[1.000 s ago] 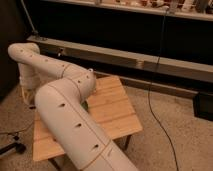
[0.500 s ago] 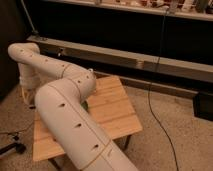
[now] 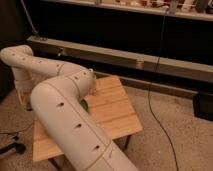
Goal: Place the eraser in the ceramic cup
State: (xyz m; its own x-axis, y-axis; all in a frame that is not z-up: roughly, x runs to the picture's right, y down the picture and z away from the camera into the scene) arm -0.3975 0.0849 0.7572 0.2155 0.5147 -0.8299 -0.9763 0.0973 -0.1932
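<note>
A big white arm point(image 3: 60, 107) fills the front and bends over a small wooden table point(image 3: 112, 112). The arm goes up, turns at the elbow, and reaches back to the left. The gripper is hidden behind the arm, at the left side of the table, so I cannot tell if it holds anything. The eraser and the cup are hidden too. A bit of something green point(image 3: 84, 105) peeks out from under the arm. A black cable point(image 3: 152, 95) hangs down at the right of the table onto the speckled floor point(image 3: 170, 125).
</note>
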